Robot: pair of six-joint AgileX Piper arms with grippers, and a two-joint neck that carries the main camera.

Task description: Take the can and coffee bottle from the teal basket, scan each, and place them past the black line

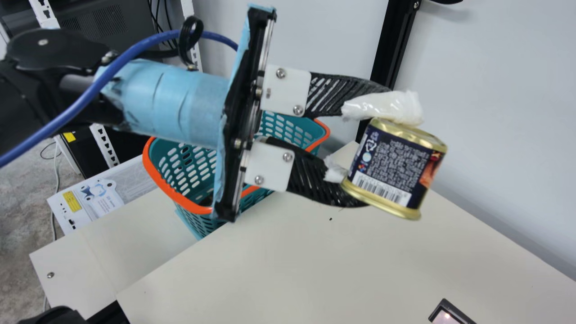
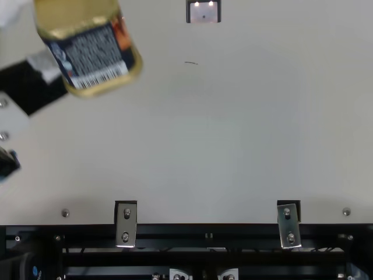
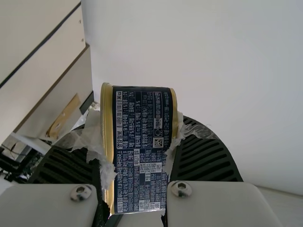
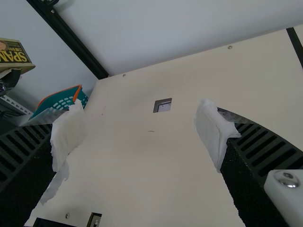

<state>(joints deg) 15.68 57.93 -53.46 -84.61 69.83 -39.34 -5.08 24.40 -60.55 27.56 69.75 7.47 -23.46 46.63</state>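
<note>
A cream table (image 2: 233,146) bears a small black-framed scanner (image 2: 204,13) toward its far side, a thin dark scrap (image 2: 191,62) lying nearer. A black line (image 4: 295,45) crosses the right; a teal basket (image 1: 198,225) stands by the left edge, metal brackets (image 2: 126,224) at the near edge.

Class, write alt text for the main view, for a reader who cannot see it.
The left gripper holds a gold-rimmed, dark-blue can tilted above a cream table. Behind the gripper is a teal basket with an orange rim; a dark-framed panel is partly visible at the bottom right.
</note>
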